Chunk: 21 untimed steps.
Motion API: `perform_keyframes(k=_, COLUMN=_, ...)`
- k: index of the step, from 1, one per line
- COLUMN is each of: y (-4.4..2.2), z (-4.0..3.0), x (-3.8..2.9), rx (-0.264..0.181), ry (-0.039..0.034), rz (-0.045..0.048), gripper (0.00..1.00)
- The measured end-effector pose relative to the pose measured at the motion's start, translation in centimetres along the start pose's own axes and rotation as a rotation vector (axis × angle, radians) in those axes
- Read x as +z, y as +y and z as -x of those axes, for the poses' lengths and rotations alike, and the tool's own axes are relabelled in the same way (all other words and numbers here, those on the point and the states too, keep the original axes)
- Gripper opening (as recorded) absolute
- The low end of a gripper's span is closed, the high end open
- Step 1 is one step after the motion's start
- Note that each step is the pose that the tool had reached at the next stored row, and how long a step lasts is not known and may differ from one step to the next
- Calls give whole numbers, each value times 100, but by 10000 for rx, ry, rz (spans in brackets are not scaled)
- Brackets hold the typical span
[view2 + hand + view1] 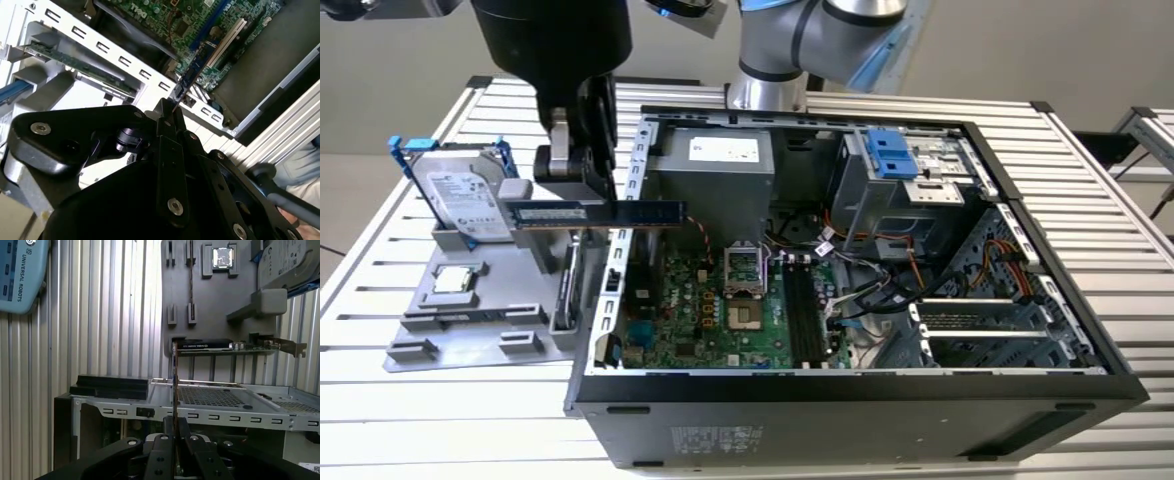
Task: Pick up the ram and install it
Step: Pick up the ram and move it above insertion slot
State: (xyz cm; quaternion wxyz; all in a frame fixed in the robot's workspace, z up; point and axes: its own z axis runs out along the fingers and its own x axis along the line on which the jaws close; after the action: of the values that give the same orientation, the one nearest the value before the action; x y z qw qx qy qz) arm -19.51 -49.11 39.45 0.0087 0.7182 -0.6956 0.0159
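1. Above the slatted table (440, 420), in the exterior view, the gripper (587, 196) hangs between the grey parts tray (480, 325) and the open computer case (854, 400).
   - Its fingers are clamped on the ram (638, 213).
   - The ram lies level, clear of every surface.
   - One end reaches over the case wall on the exterior view's left, and the other end points over the tray.
2. In the same view, the tray lies near the table's edge on the exterior view's left, just beside the case.
   - A hard drive (460, 195) in a blue frame stands upright at the tray's far end.
   - A processor (454, 280) lies flat nearer the tray's middle.
   - Inside the case, the green motherboard (707, 310) carries the black memory slots (803, 310), just beside the processor socket (744, 290).
3. In the second wrist view, the black fingers (170, 150) meet on the middle of the ram (190, 75), which appears edge-on as a thin dark stick.
   - Beyond it are the case's slotted rear panel (125, 67) and the motherboard (240, 30).
   - Table slats (290, 125) show beside the case.
4. In the first wrist view, the gripper (174, 429) is closed on the ram (174, 385), which rises from between the fingers as a narrow line.
   - Behind it are the case wall (225, 400), the tray (210, 295), the processor (222, 257) and the hard drive (290, 265).
   - An expansion card (220, 346) with a metal bracket stands in the tray's edge nearest the case.
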Motion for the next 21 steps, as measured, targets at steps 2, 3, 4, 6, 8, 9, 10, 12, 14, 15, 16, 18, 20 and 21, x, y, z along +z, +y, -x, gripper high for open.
perform_keyframes(k=2, y=-17, z=0, x=0, rx=-1, ry=1, rz=0, gripper=0)
perform_keyframes(k=3, y=-26, z=0, x=0, rx=0, ry=2, rz=0, gripper=0)
perform_keyframes(k=4, y=-35, z=0, x=1, rx=0, ry=1, rz=0, gripper=0)
perform_keyframes(k=6, y=-59, z=0, x=0, rx=-1, ry=2, rz=0, gripper=0)
perform_keyframes(k=8, y=-82, z=-1, x=0, rx=0, ry=2, rz=0, gripper=0)
perform_keyframes(k=9, y=-94, z=-2, x=1, rx=0, ry=2, rz=0, gripper=0)
perform_keyframes(k=10, y=-104, z=-2, x=1, rx=0, ry=1, rz=0, gripper=0)
perform_keyframes(k=12, y=-121, z=-2, x=1, rx=0, ry=2, rz=0, gripper=0)
perform_keyframes(k=14, y=-138, z=-3, x=1, rx=0, ry=1, rz=0, gripper=0)
perform_keyframes(k=15, y=-148, z=-3, x=1, rx=0, ry=2, rz=0, gripper=0)
perform_keyframes(k=16, y=-159, z=-4, x=1, rx=0, ry=2, rz=0, gripper=0)
perform_keyframes(k=18, y=-179, z=-4, x=2, rx=0, ry=1, rz=0, gripper=0)
perform_keyframes(k=20, y=-190, z=-5, x=2, rx=0, ry=1, rz=1, gripper=0)
perform_keyframes(k=21, y=-195, z=-5, x=2, rx=0, ry=2, rz=2, gripper=0)
